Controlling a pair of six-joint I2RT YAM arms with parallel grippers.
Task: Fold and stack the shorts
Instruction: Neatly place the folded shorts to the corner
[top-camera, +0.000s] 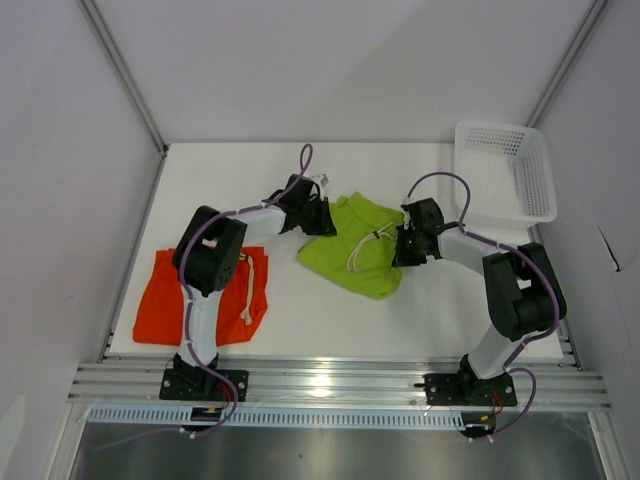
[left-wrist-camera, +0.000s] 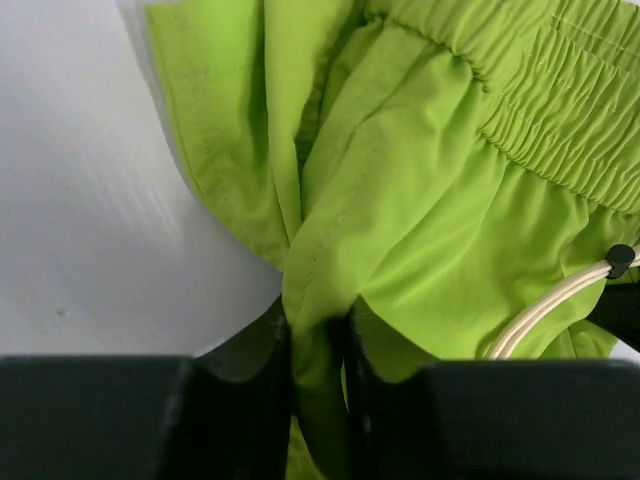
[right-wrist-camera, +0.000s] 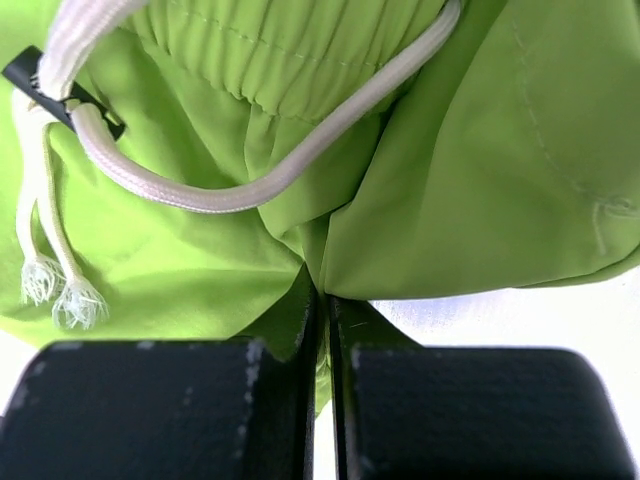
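Observation:
The lime green shorts lie bunched in the middle of the table, with a white drawstring on top. My left gripper is shut on the left edge of the green fabric, pinched between its fingers. My right gripper is shut on the right edge of the same green shorts, with the drawstring looping just ahead of its fingers. The orange-red shorts lie flat at the front left with their white drawstring showing, partly hidden under the left arm.
A white mesh basket stands at the back right corner. The table's front edge runs along a metal rail by the arm bases. Grey walls close in the left, right and back.

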